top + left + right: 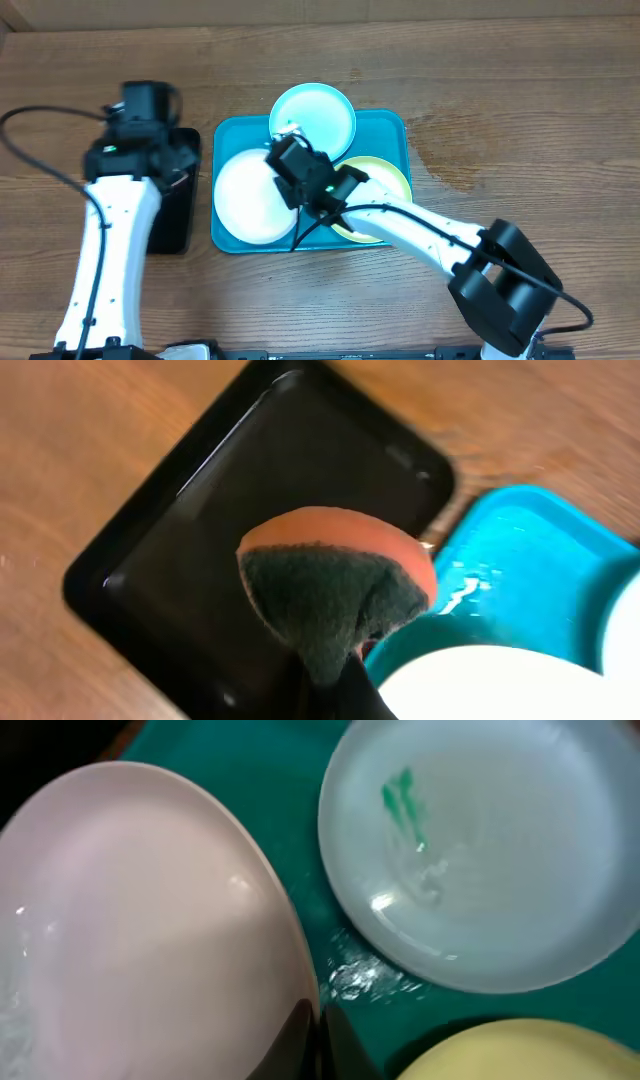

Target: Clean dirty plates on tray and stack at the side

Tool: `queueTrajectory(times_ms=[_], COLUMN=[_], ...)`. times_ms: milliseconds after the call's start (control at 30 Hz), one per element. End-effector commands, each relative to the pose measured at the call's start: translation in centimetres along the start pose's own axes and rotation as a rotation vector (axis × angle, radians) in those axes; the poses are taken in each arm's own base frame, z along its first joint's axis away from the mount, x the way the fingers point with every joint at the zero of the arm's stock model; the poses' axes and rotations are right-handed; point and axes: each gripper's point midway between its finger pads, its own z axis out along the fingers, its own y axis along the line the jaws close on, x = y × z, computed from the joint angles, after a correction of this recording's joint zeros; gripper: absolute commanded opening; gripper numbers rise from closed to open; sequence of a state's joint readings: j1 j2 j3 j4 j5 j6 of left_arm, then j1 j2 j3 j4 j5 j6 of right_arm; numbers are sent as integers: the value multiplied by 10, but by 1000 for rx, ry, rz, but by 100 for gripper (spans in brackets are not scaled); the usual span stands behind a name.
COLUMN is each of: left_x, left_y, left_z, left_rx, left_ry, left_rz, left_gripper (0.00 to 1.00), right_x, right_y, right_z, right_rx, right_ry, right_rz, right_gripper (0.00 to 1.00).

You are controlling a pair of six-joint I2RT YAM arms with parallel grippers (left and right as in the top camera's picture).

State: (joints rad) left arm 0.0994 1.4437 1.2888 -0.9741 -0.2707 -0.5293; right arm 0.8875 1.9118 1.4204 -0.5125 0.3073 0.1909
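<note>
Tray [232, 135] of turquoise plastic has a white plate [250, 195] held above its left part, a green-smeared pale blue plate [318, 115] overhanging its far rim, a yellow plate [388, 175] at right. Right gripper [312, 1045] is closed on the white plate's rim; left gripper [340, 688] clamps a sponge [335, 580] over the black tray [168, 228].

A white plate [130, 920] fills the left of the frame and a pale blue plate [500, 850] with a green smear [400, 800] the upper right. A yellow plate [520, 1055] shows at lower right, it and the blue one on the teal tray [290, 770], the white one held above it. The tool [315, 1045], its fingers together, is at bottom centre.
</note>
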Motion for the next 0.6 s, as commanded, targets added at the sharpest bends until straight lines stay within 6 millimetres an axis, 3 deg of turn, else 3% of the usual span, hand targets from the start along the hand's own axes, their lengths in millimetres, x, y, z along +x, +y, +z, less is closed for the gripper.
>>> queueTrajectory(times_ms=[0, 167, 300, 467, 567], left_x=[3, 1, 2, 0, 1], left_y=[13, 59, 65, 70, 70], left_z=[4, 11, 12, 13, 13], left_rx=[50, -31, 43, 52, 51], left_ry=[82, 121, 170, 173, 176], left_rz=[-83, -189, -266, -285, -284], left_gripper=[4, 4, 4, 4, 4], right_x=[-52, -83, -95, -99, -103], right_y=[-32, -51, -58, -49, -48], right_z=[-48, -86, -109, -125, -136], right_rx=[280, 571, 739, 837, 894], right_ry=[-152, -236, -254, -210, -219], right_rz=[-152, -318, -415, -606, -609], right_gripper=[4, 4, 4, 4, 4])
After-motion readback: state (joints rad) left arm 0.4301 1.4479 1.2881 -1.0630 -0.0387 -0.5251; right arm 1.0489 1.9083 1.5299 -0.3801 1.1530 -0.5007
